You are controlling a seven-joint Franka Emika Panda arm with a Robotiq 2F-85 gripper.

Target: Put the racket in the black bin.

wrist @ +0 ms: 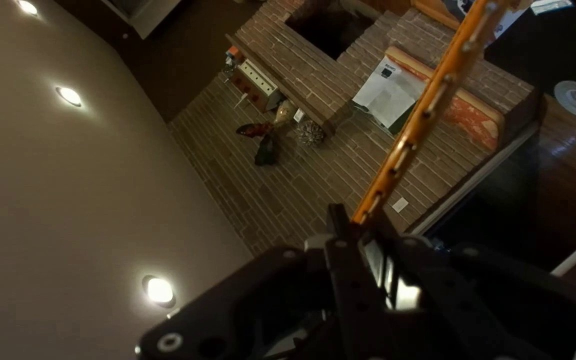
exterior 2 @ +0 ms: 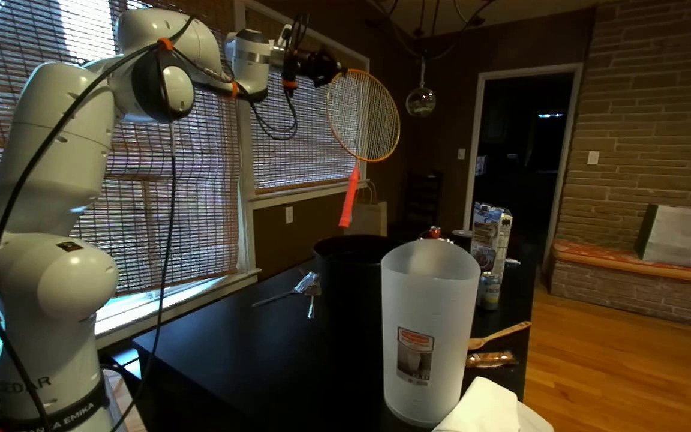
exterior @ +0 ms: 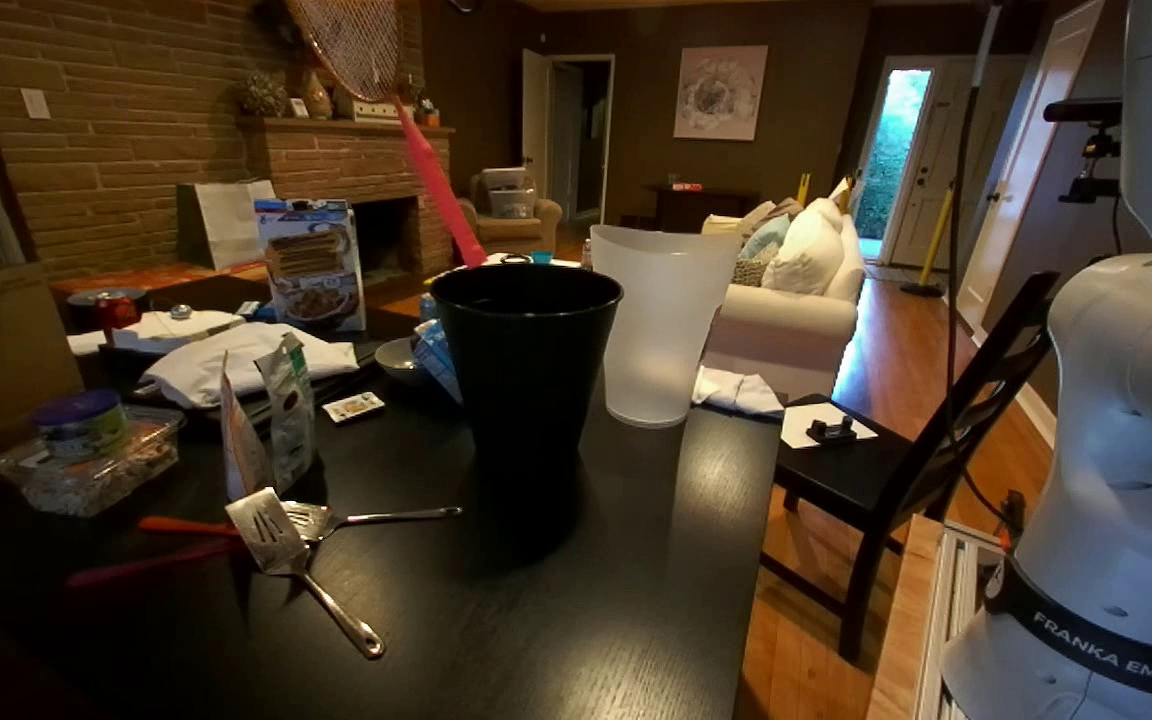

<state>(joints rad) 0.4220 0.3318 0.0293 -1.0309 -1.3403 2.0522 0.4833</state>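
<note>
- Orange-framed badminton racket (exterior 2: 364, 123): pickup looks done, it's hanging handle-down below the pincer (wrist: 360, 220), which is clamped on the head's rim.
- Black bin (exterior: 526, 390): lower than the pincer, racket not in yet.
- Left, I'd guess: line up, lower, let go.

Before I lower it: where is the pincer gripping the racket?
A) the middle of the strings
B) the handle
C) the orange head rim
C: the wrist view shows the pincer shut on the orange head rim, and in an exterior view the handle points downward, untouched.
</note>
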